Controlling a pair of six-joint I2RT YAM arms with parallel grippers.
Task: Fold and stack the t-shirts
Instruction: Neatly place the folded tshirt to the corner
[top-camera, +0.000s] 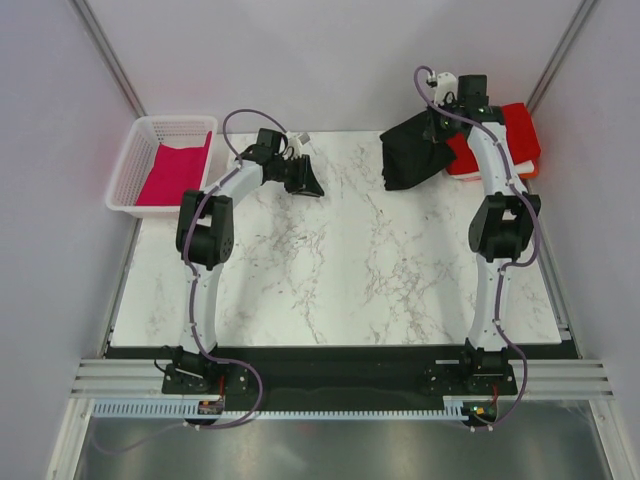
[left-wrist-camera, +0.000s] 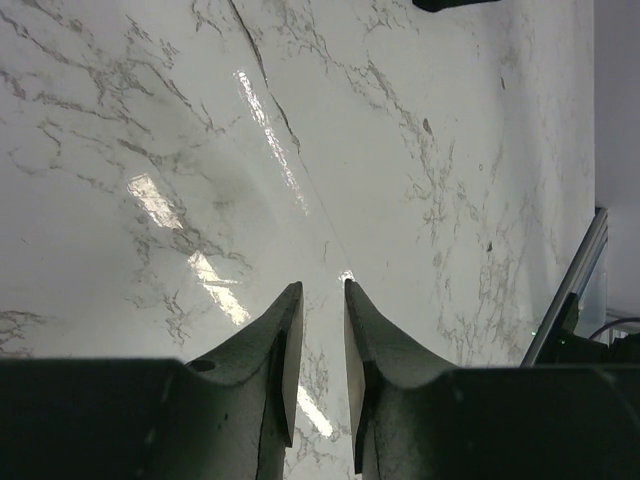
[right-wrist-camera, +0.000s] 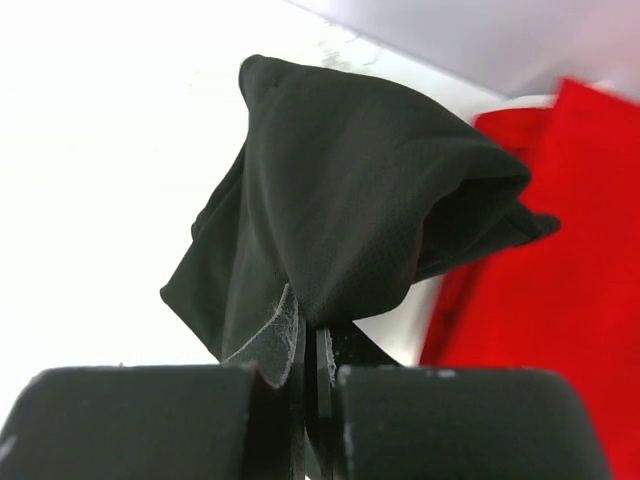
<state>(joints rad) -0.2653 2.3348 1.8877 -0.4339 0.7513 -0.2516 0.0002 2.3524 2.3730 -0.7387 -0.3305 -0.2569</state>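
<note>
Black t-shirt (right-wrist-camera: 350, 200) was held up by the right gripper (right-wrist-camera: 310, 352), whose jaws were pressed together on a pinch of the cloth. It was hanging over the far right part of the table (top-camera: 340, 270), and its lower edge seemed to touch the marble. It seemed to be already folded into a compact piece.

Just beside it, at the far right corner of the table, a red t-shirt (top-camera: 515, 135) was lying neatly folded on a stack and seemed to be already done. A magenta t-shirt (top-camera: 175, 172) was laid in the white basket (top-camera: 125, 175), just off the far left corner of the table. Whether it was folded could not be told. A stack was already begun on the table, so only part of the task was judged to be left.

The left gripper (left-wrist-camera: 320, 290) was found low over the far left part of the table, its jaws narrowly apart with nothing between them. Nothing was seen in the way on the middle of the table. Only the red-topped stack lay close, and the black cloth seemed to be on its way onto it.
</note>
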